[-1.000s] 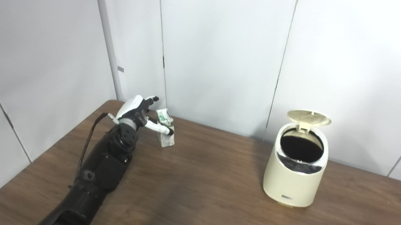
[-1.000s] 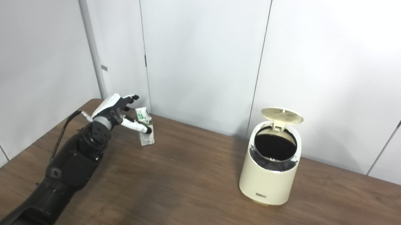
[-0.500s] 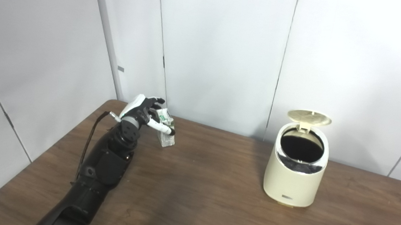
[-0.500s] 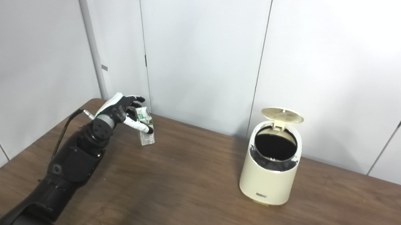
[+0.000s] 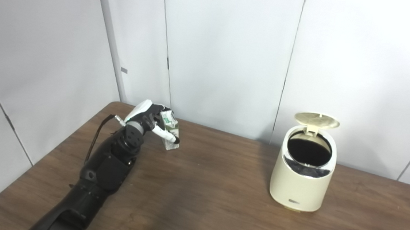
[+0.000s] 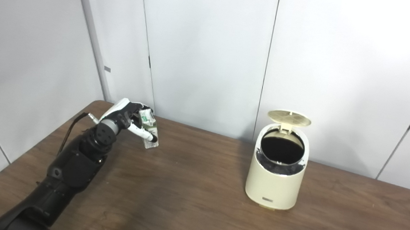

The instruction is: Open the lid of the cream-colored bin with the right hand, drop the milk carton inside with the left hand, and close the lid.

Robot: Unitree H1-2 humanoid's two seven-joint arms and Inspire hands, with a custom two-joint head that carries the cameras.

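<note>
Left robot hand [image 5: 148, 119] is closing around the milk carton [image 5: 169, 136] standing at the counter's [image 5: 203, 188] far left, well apart from the open-lidded cream-colored bin [image 5: 302, 174]; a loose wrap could tip or drop the carton in transit.

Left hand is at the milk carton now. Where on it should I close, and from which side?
Grip the milk carton around its flat side walls at mid-height, below the folded top. It stands upright near the table's back edge, so come from the left, where the left hand already wraps it, thumb across the front, fingers behind.
</note>
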